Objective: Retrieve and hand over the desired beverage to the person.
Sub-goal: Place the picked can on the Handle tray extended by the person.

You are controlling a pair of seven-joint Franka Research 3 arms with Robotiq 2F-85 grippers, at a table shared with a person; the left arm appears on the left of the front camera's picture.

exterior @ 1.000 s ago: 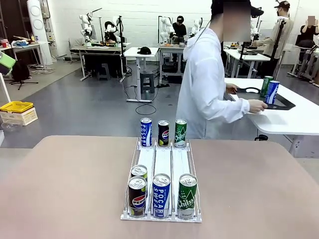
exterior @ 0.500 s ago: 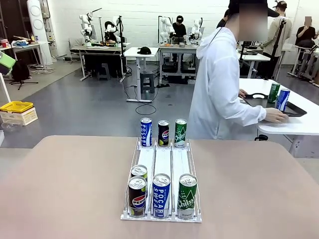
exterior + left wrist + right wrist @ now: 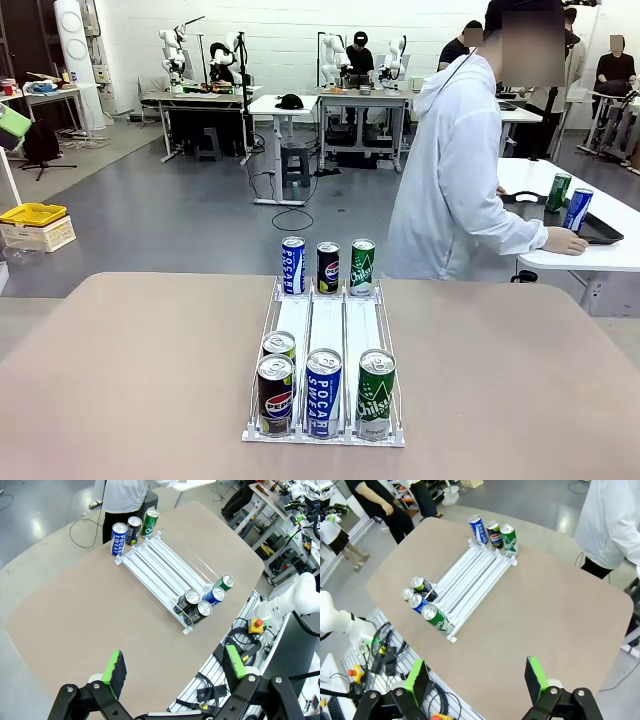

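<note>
Hidden behind the front black can: most of a 4th near can; cut off below the hips: the person.

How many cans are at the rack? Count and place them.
7. Far blue can, far black can, far green can; near black can, near blue can, near green can; one rear can behind the near black can. None looks fully hidden.
</note>
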